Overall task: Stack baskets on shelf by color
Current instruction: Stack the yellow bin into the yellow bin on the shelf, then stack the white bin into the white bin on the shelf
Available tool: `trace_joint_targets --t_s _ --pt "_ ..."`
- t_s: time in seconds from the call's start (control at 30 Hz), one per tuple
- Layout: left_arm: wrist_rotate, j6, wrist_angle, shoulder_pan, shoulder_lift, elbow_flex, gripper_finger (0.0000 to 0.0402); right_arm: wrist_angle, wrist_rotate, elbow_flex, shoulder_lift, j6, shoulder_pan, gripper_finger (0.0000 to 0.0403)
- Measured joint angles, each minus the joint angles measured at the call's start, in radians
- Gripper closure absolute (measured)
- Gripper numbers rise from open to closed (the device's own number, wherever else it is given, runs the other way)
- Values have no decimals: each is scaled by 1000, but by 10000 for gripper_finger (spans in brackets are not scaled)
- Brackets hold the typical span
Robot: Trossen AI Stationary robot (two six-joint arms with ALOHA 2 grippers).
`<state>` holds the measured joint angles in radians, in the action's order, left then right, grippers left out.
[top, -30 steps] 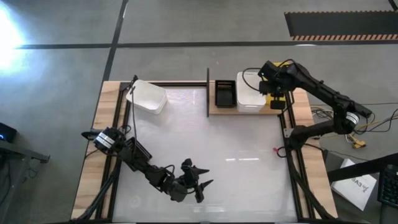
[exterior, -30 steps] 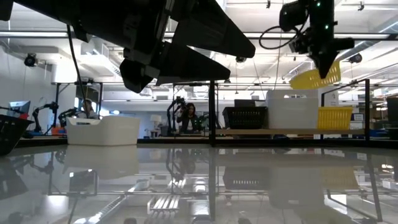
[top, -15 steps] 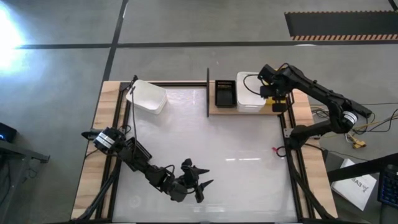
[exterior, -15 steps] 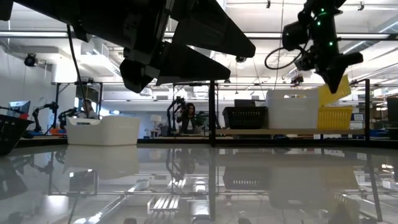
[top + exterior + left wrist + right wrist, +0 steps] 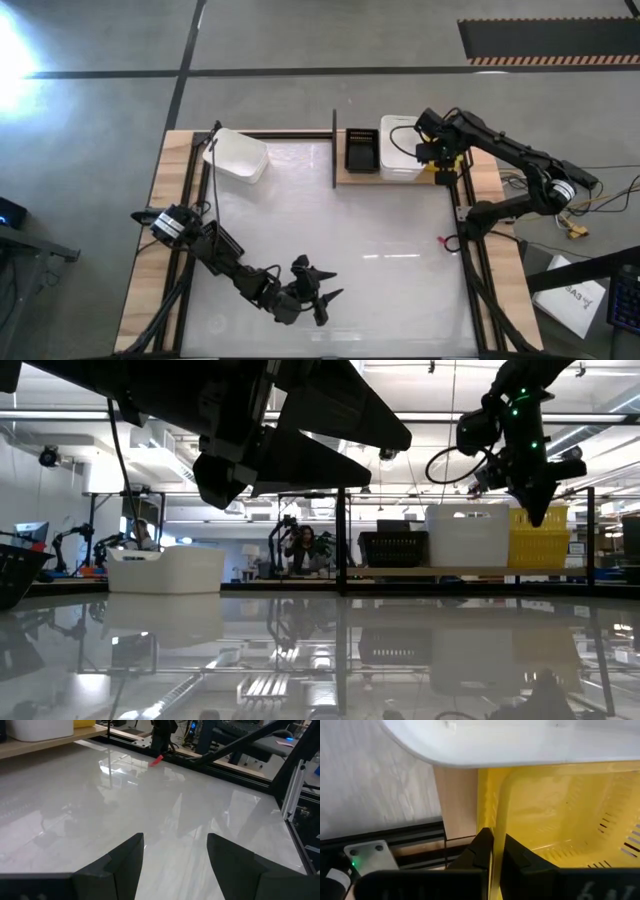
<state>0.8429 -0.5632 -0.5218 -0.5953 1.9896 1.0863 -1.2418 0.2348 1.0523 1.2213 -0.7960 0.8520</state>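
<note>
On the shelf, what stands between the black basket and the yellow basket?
The white basket stack stands between the black basket and yellow basket, seen in the low view.

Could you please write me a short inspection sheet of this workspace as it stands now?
Surface: glossy white tabletop in a wooden frame.
Job's things: wooden shelf holds a black basket, a white basket stack and a yellow basket stack; one white basket sits off the shelf at the far left.
Clutter: small red item by the right rail.
Grippers: right gripper pinches the rim of the top yellow basket; left gripper is open and empty over the near table.
Cables: loose wires beside the right arm.
Surroundings: people in the lab beyond.
</note>
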Motion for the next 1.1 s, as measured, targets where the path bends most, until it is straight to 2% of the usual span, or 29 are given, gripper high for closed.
trace_joint_targets --t_s 0.17,0.37,0.47,0.57,0.67,0.8,0.93,1.1 --pt "0 0 -2 0 0 0 198 -2 1 -4 -1 11 0 373" --pt "0 1 -15 0 0 0 198 -50 31 27 -1 23 -1 308" --pt "0 1 -21 0 0 1 198 -93 109 60 -1 123 -6 284" --pt "0 17 -23 0 0 1 198 -157 184 108 -1 318 -24 277" --pt "0 75 -55 0 0 1 198 -216 154 155 -10 481 -55 281" --pt "17 194 -115 0 -8 2 198 -215 123 179 -58 649 -140 298" --pt "92 251 -101 -7 -64 16 198 -212 110 164 -144 779 -279 320" --pt "242 259 115 -16 -197 40 198 -102 68 68 -304 938 -538 346"
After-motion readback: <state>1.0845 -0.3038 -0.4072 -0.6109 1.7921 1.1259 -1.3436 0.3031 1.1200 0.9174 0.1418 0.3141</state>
